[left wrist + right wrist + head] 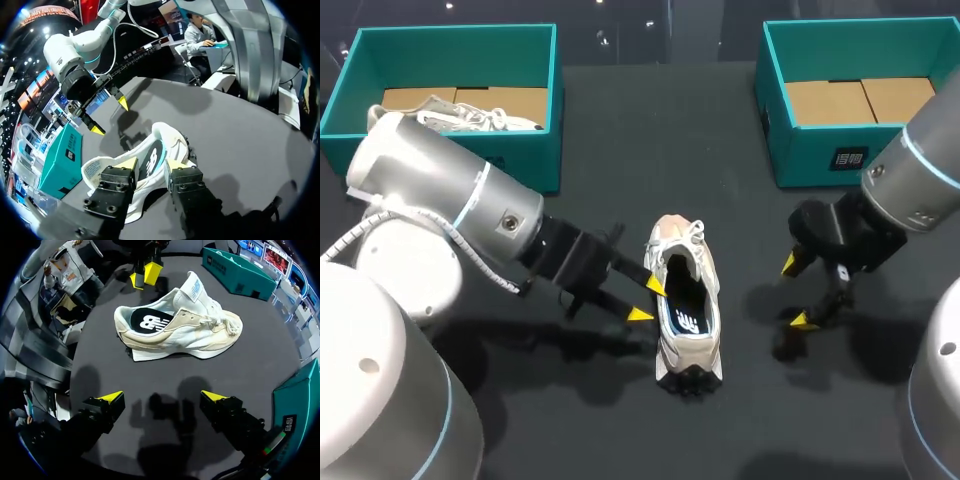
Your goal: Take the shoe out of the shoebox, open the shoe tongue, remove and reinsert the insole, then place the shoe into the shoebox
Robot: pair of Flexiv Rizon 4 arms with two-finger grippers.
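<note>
While the beige and white shoe [682,250] lies out of its box near the middle of the dark table [620,140], toe toward 12 o'clock and heel toward 6 o'clock in the head view, both arms sit beside it. The left gripper [647,300] is at the shoe's 9 o'clock, its 2 yellow-tipped fingers spread apart and grasping nothing. 1 tip is at the collar edge, and whether it touches cannot be told. The right gripper [797,291] hangs well apart at the shoe's 3 o'clock, also spread wide and empty. The tongue [193,287] stands lifted, and the dark insole [686,318] lies inside the shoe.

1 teal shoebox [800,150] at 2 o'clock shows only its cardboard floor. Another teal box [455,32] at 10 o'clock holds a second shoe [470,120].

The main risk, as a judgement, is that nothing pins the shoe down. If the left fingers dig for the insole while the right gripper is far off, the light shoe may skid or roll onto its side. A pinch on only the insole's rim could fold it, making reinsertion harder.

As for writing, a white logo [150,321] is printed on the insole's heel and a black label with white print [847,158] sits on the 2 o'clock shoebox. Neither is read off.
</note>
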